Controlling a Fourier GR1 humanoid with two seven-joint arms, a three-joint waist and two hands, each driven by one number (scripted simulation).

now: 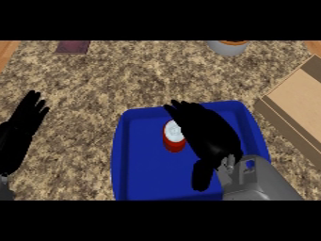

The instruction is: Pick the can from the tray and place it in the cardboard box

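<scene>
A red can (172,138) with a silver top stands upright in the blue tray (143,174), near the tray's middle. My right hand (210,136) is over the tray just right of the can, fingers straight and pointing up and left, partly covering the can's right side; it is open and not curled round it. The cardboard box (307,108) lies at the right edge of the counter, closed and flat. My left hand (13,134) rests open at the left edge, fingers up.
A grey round pot (228,46) stands at the back, right of centre. A dark red flat object (73,46) lies at the back left. The granite counter meets wooden strips at both sides.
</scene>
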